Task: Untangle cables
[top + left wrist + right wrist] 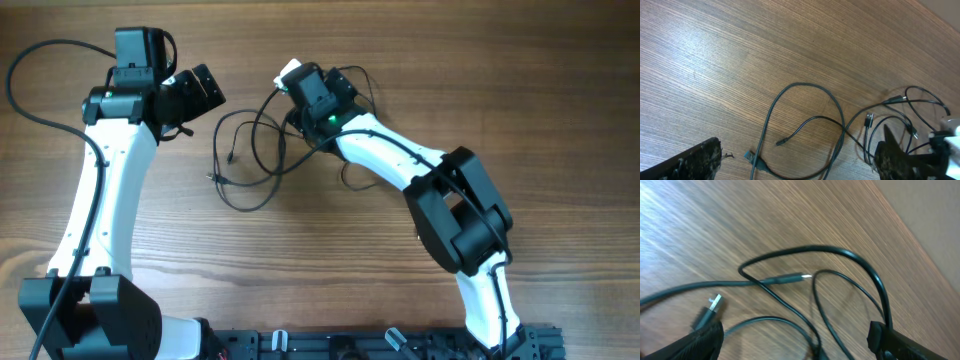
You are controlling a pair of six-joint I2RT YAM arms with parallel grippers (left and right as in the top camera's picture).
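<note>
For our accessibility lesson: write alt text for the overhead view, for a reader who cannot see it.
Thin black cables lie in tangled loops on a wooden table between two white-and-black robot arms. The right arm ends over the tangle's upper right; the left arm ends just left of it.

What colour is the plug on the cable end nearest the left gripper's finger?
The plug is black, clearest in the left wrist view.

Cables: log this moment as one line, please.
cables: tangled loops on table | left pincer: open, empty, beside tangle | right pincer: open, over tangle, nothing gripped | task: not untangled
</note>
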